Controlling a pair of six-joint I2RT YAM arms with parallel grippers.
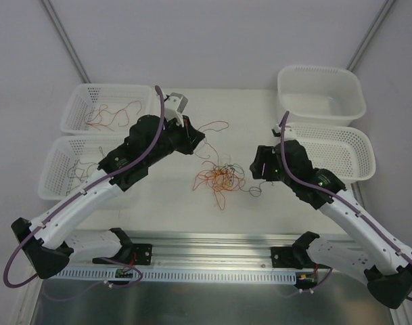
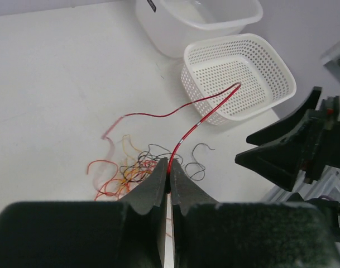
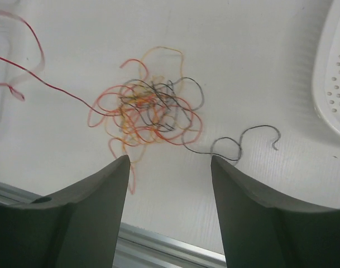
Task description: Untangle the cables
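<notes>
1. Top external view: no text, number or sign can be read on any surface.
2. Left wrist view: a small dark mark (image 2: pixel 151 4) stands on the outer wall of the white tub (image 2: pixel 175 39), at about 12 o'clock in the view. It is cut by the frame edge and too small to read.
3. Right wrist view: nothing legible.
</notes>
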